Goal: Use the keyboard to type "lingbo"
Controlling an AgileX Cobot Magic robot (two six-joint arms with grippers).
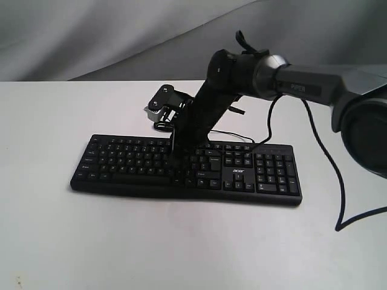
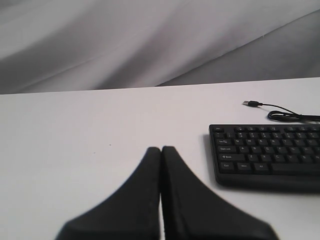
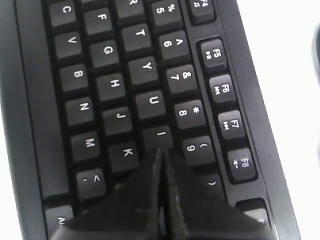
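Note:
The black keyboard (image 1: 260,172) lies flat across the white table, its "acer" logo toward the number pad end. My right gripper (image 1: 175,158) reaches down onto the letter keys near the middle, its jaws shut with nothing between them. In the right wrist view the gripper (image 3: 160,151) has its closed tips at the edge of the I key (image 3: 161,135), with K on one side and 9 on the other. My left gripper (image 2: 161,148) is shut and empty over bare table, apart from the keyboard (image 2: 265,155) end that carries the Ctrl and Shift keys. The left arm is not in the exterior view.
The keyboard's thin USB cable (image 2: 280,114) lies loose behind it, ending in an unplugged plug (image 2: 248,103). The right arm's own black cable (image 1: 326,157) hangs down over the table at the right. A grey cloth backdrop (image 1: 91,36) stands behind the table.

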